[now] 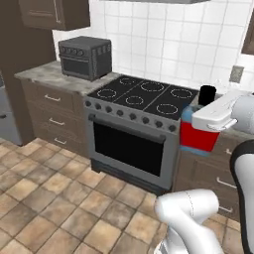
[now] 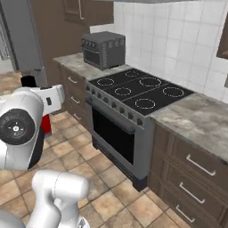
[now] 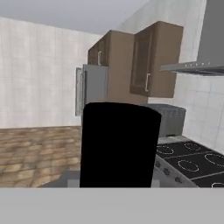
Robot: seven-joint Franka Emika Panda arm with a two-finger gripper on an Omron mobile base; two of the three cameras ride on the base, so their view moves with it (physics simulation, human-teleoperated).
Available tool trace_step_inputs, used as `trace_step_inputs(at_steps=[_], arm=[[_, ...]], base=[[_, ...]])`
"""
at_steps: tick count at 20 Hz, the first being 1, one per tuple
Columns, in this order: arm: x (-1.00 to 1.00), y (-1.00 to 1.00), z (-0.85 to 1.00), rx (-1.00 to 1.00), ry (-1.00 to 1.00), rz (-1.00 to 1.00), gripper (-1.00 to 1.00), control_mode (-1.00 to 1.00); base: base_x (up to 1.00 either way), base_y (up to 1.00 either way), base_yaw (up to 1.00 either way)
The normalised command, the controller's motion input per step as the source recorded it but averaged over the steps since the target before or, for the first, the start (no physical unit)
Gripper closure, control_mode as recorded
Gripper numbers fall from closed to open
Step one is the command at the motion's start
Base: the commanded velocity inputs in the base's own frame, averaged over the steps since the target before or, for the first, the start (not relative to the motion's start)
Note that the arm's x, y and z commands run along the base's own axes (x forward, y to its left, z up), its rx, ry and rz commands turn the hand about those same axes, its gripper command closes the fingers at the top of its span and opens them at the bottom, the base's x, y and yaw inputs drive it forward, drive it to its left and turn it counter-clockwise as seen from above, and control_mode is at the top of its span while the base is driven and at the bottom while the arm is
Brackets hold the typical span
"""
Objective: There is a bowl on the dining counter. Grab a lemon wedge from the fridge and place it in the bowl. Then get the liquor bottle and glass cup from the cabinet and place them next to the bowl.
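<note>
The liquor bottle [image 1: 197,136] hangs in the air in front of the stove's right end, with a red lower body, a light-blue top and a black cap [image 1: 207,94]. My gripper [image 1: 211,118] is shut on its upper part, and the white hand covers the neck. From the right base view the bottle's red body [image 2: 46,124] and cap [image 2: 28,81] peek out behind my arm. In the hand view the black cap [image 3: 118,144] stands close up and hides the fingertips. The grey steel fridge [image 3: 94,89] stands far off beside brown wall cabinets [image 3: 148,61].
A black-topped stove [image 1: 139,94] with an oven door below faces me. A dark toaster oven [image 1: 85,57] sits on the marbled worktop [image 1: 44,74] over brown drawers [image 2: 196,169]. The brown tiled floor [image 1: 49,198] gives open room to the left.
</note>
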Motion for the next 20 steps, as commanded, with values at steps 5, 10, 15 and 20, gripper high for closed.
trace_step_inputs(at_steps=[5,10,15,20], arm=[[0.00,0.00,0.00,0.00,0.00,0.00,1.00,1.00],[0.00,0.00,0.00,0.00,0.00,0.00,1.00,1.00],[0.00,0.00,0.00,0.00,0.00,0.00,1.00,1.00],[0.00,0.00,0.00,0.00,0.00,0.00,1.00,1.00]], base=[[-0.13,0.28,0.76],[0.00,0.33,0.71],[0.07,0.39,0.63],[0.75,0.33,0.37]])
